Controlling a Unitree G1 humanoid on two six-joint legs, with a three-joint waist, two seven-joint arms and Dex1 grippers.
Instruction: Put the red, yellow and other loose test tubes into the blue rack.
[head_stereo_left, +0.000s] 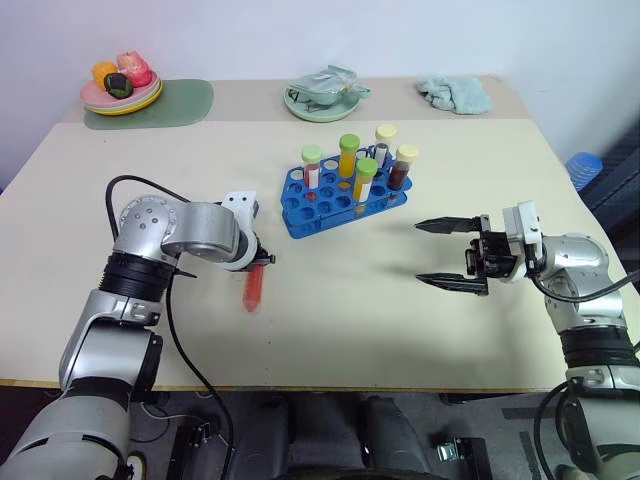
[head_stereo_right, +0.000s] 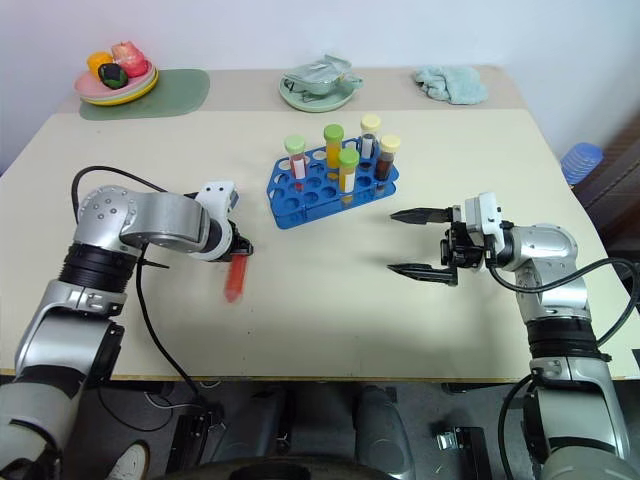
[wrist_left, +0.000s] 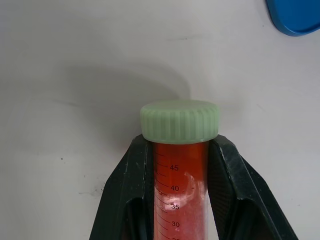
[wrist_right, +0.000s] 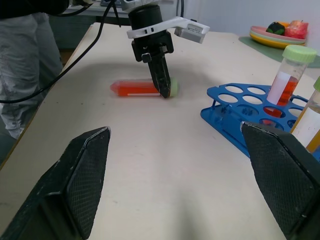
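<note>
- Left gripper (wrist_left: 181, 165) is clamped on the red tube (wrist_right: 142, 88) just below its cap, lying flat at centre-left; lifted, it may pivot or slip.
- Rack (head_stereo_left: 300, 215), upper centre, has many empty holes; a tilted tube could knock its neighbours.
- Right gripper (head_stereo_left: 440, 254) jaws stand apart, holding nothing.

Counts: 5 capped tubes upright in 1 blue rack (head_stereo_left: 340, 200), 1 red tube (head_stereo_left: 254, 288) in left gripper; far edge: 2 plates, 1 cloth (head_stereo_left: 455, 94).
</note>
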